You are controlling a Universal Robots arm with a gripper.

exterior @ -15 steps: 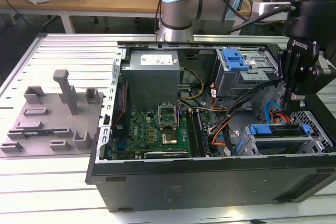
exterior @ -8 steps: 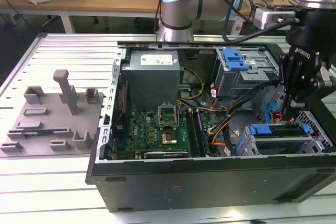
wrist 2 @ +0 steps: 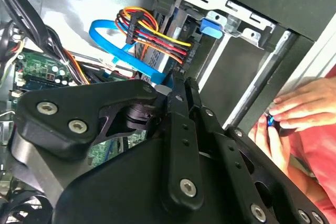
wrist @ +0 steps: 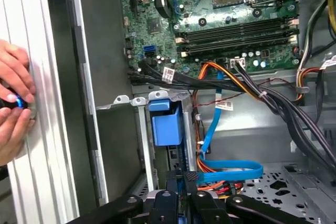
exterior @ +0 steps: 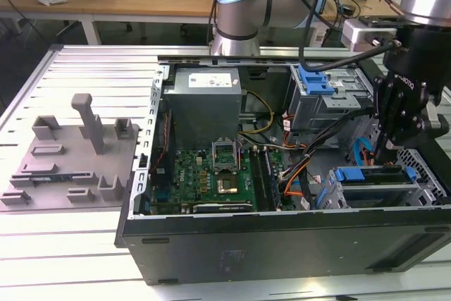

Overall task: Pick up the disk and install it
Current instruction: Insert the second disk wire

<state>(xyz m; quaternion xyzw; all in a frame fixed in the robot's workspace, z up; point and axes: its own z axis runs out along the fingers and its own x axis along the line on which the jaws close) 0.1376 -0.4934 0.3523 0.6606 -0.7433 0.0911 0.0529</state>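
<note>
An open computer case (exterior: 282,244) was seen lying on a slatted table (exterior: 84,68), with its motherboard (exterior: 211,174) exposed and bundles of cables (wrist: 247,87) routed across the interior. The disk (exterior: 370,176) was found seated in the low metal drive cage at the corner of the case towards the exterior view's right, its blue carrier edge turned upward. The gripper (exterior: 389,150) was held just above that disk, slightly towards the back of the case, and no contact with it could be made out. In both wrist views the fingers (wrist: 185,178) were seen drawn together, with something thin most likely clamped between them. A second, taller drive cage (exterior: 324,107) topped by a blue latch piece (exterior: 314,81) was located further back. A grey fixture plate (exterior: 70,156) was set on the table right beside the case. A person's hands (wrist: 13,103) were seen at the outer edge of the case, closed around a small blue object (wrist: 19,102).
</note>
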